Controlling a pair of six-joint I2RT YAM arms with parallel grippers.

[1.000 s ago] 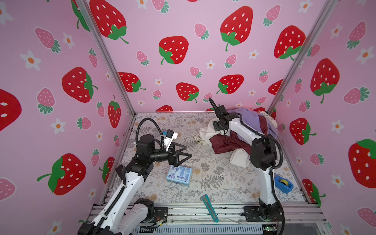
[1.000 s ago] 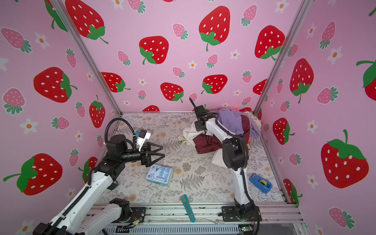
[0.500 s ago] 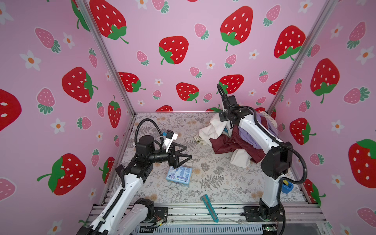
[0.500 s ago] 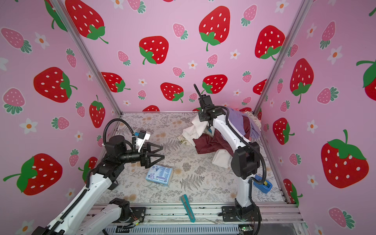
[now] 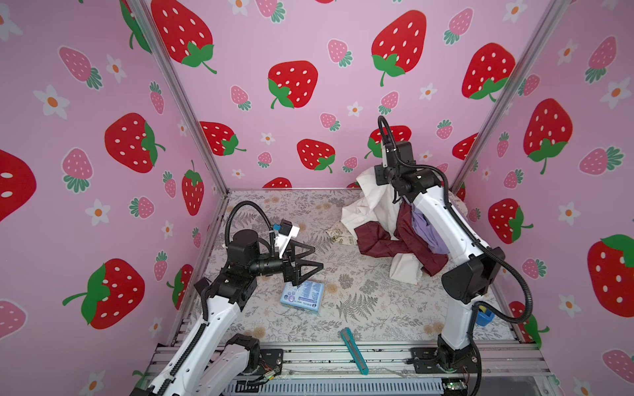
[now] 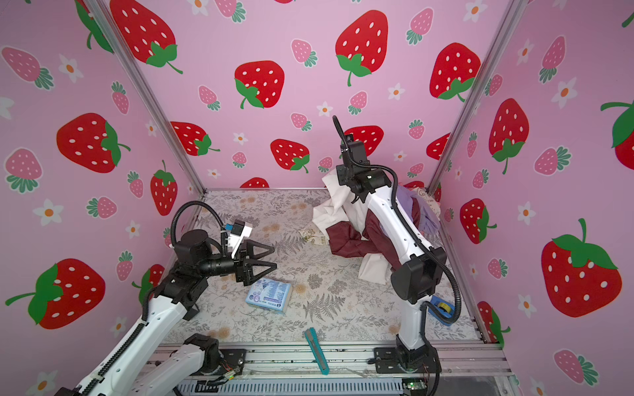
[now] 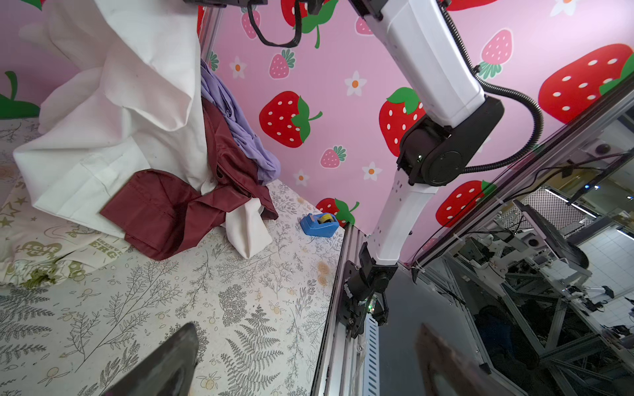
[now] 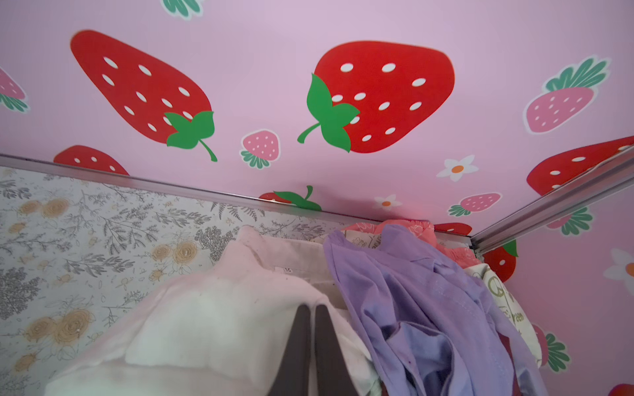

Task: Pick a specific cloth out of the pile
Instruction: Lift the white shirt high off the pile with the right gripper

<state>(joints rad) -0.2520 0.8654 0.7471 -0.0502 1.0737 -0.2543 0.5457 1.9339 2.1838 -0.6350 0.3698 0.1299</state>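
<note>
Partly aloft — cloth (image 5: 370,202) in right gripper (image 8: 313,308)

- The table (image 5: 360,284) lies bare across its middle and far left (the widest passage).
- The blue packet (image 5: 302,296) sits just below the left gripper (image 5: 318,257), whose jaws stand apart above it.
- The pile (image 5: 404,240) fills the far right corner; the cloth (image 5: 372,199) hangs raised over it, and the right arm (image 5: 442,223) leans across, barring the near side.
- A teal cutter (image 5: 354,349) lies at the front edge, and a blue tape dispenser (image 5: 483,317) sits behind the right arm's base.
</note>
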